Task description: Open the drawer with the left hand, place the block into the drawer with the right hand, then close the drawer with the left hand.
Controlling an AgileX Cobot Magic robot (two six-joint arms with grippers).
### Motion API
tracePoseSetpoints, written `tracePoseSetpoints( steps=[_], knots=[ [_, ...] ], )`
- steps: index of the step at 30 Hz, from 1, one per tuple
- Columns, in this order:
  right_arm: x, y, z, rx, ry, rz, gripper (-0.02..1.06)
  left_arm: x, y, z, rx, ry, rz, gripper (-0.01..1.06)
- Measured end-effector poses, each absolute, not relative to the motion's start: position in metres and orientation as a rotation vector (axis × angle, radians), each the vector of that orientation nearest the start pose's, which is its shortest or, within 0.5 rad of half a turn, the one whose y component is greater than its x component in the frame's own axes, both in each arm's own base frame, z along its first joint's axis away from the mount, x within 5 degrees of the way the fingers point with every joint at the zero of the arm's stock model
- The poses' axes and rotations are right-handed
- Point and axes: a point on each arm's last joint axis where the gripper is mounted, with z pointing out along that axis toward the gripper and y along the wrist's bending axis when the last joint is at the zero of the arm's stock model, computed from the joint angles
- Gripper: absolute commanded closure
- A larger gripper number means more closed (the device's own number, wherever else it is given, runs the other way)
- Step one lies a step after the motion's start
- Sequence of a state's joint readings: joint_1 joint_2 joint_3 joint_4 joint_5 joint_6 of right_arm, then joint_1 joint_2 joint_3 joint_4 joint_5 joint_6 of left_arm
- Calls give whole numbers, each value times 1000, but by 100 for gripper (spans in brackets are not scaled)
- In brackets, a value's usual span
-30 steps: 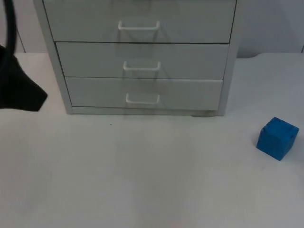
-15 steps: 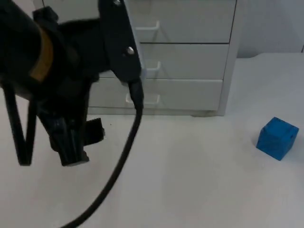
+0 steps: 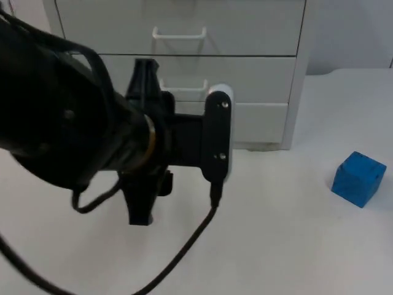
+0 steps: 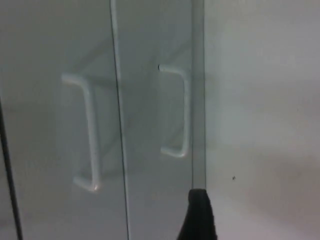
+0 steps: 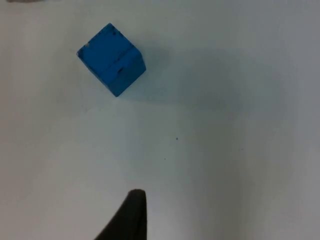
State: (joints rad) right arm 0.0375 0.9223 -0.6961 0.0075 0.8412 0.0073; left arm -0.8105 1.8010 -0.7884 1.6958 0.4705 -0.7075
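Left gripper [image 3: 140, 212] is being held low before the shut drawers [image 3: 258, 77]; its finger state cannot be told. Handles [image 4: 179, 112] are being faced closely. Well right, the block [image 3: 358, 178] is lying on the table [image 3: 276, 246].

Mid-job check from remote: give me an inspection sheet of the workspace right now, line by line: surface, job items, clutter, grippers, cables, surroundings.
Surface: white table top, a few small dark specks.
Drawer unit: white cabinet at the back of the table, all visible drawers shut; two handles face the left wrist camera.
Block: blue cube on the table, right of the cabinet, untouched.
Clutter: nothing seen.
Left gripper: low in front of the cabinet, near the bottom drawer, holding nothing.
Right gripper: fingertip above the table, apart from the block; arm waits.
Cables: nothing seen beyond the robot's own.
Surroundings: grey partition wall behind.
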Motion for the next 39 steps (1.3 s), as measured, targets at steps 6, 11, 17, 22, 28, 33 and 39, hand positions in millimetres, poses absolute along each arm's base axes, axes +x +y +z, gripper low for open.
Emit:
tracePoseSetpoints(
  steps=[6, 11, 17, 22, 28, 33, 39],
  knots=[
    [162, 6, 283, -38, 2547, 17, -1, 273, -217, 122, 1744, 1683, 653, 46],
    [163, 6, 283, -38, 2541, 18, -1, 283, -231, 115, 1753, 1674, 619, 46],
    [163, 6, 283, -38, 2537, 18, -1, 296, -242, 106, 1773, 1654, 614, 47],
    [163, 6, 283, -38, 2537, 18, -1, 308, -242, 99, 1780, 1660, 623, 50],
    [163, 6, 284, -38, 2535, 18, -1, 327, -226, 96, 1768, 1699, 615, 50],
    [163, 6, 284, -38, 2535, 18, -1, 335, -223, 93, 1764, 1709, 618, 50],
    [163, 6, 284, -38, 2535, 18, -1, 339, -223, 86, 1791, 1705, 597, 50]
  ],
)
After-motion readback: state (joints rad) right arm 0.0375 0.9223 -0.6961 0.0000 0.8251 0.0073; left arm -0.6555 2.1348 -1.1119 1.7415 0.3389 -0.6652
